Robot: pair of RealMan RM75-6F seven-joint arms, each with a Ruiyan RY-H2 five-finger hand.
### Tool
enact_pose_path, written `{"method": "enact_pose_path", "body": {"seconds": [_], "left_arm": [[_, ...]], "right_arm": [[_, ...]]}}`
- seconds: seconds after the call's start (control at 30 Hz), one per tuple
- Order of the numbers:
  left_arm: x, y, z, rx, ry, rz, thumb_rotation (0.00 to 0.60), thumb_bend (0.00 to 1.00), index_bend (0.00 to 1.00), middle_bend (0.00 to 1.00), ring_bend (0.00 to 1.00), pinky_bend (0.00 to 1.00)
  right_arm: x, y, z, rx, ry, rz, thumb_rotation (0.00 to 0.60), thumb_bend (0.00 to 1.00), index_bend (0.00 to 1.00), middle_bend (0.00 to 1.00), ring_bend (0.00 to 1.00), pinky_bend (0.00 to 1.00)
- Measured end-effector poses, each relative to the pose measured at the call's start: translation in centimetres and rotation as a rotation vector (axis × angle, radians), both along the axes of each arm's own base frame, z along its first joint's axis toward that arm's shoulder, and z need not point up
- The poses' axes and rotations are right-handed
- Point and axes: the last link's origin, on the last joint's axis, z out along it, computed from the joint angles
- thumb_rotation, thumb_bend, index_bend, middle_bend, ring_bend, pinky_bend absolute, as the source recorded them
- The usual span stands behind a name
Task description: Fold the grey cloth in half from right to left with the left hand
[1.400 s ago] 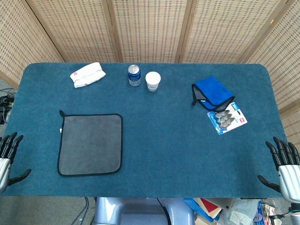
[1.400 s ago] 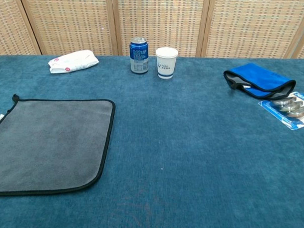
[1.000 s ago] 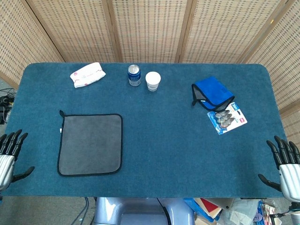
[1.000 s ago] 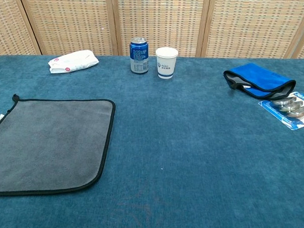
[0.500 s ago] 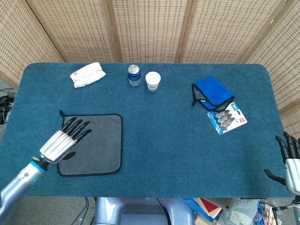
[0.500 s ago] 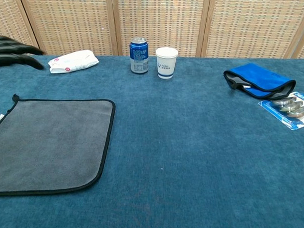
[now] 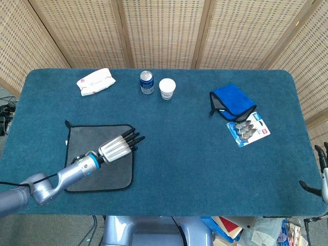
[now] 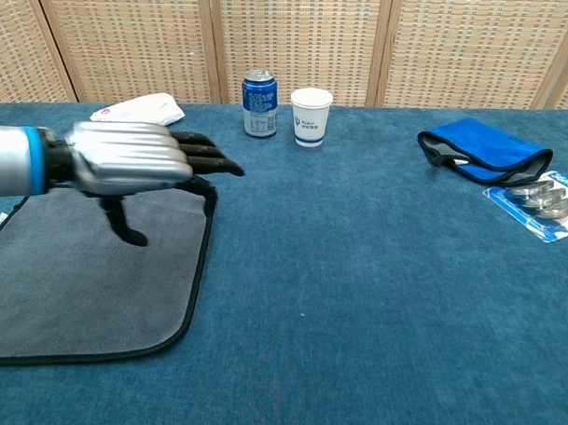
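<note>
The left hand [image 8: 127, 151], fingers spread and holding nothing, hovers over the right edge of the flat grey black-edged cloth [image 7: 87, 169] on the blue tabletop [image 7: 195, 164].

The paper cup [image 8: 311, 116] and the blue can [image 8: 260, 103] carry print too small to read.

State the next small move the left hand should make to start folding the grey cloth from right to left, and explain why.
Probably lower the left hand onto the right edge of the grey cloth and pinch it. The cloth lies flat and unfolded, and the hand hovers open above its upper right corner with fingers stretched past the edge, holding nothing. The fold has to begin from that edge.
</note>
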Motion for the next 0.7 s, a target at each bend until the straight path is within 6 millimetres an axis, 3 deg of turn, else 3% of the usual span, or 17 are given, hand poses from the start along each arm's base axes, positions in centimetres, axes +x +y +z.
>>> {"method": "enact_pose_path", "body": {"seconds": [0.27,0.7], "left_arm": [[1.2,1.9,-2.7,-0.013,0.077,-0.032,0.6,0.23,0.35,0.0,0.0,0.0],[0.4,1.7,-4.1,-0.035,0.111,-0.03,0.6,0.24,0.36,0.0,0.0,0.0]], "right_arm": [[-0.6,0.0,0.5,-0.018,-0.005,-0.022,0.6,0.0,0.05,0.0,0.0,0.0],[-0.8,-0.2,0.7,-0.026,-0.008,-0.031,0.6,0.0,0.05,0.0,0.0,0.0]]}}
